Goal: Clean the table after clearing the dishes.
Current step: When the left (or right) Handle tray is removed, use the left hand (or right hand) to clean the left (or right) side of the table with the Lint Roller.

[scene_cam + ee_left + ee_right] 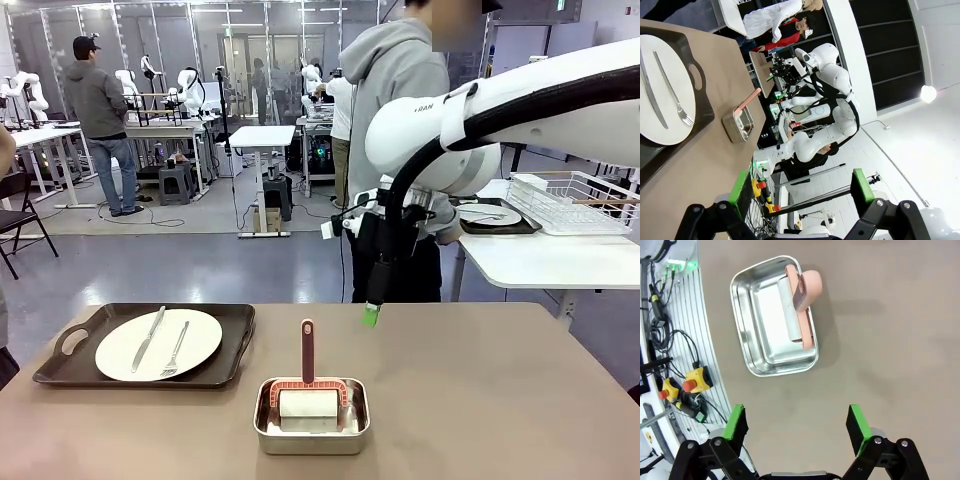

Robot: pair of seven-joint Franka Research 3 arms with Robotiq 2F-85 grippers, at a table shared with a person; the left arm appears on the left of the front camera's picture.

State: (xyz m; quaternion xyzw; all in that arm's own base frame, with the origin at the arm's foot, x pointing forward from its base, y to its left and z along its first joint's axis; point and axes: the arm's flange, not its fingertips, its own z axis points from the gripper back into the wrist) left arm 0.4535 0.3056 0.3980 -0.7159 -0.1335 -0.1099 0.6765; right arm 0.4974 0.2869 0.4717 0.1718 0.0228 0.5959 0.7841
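1. Shiny steel pan (311, 415), rectangular with rounded corners, sits at the near edge of the counter (480, 400). It holds a white roller (305, 408) whose salmon-pink handle stands upright.
2. Left of it, a dark brown tray (60, 365) with handle cut-outs carries a round white plate (200, 335), a steel knife (148, 338) and a fork (176, 348).
3. Green-padded right pincer (797, 422) hangs released above the matte tan top, grasping nothing.
4. Likewise the left pincer (801, 186): spread wide, empty.
5. Small print on the white arm (520, 110) cannot be read.
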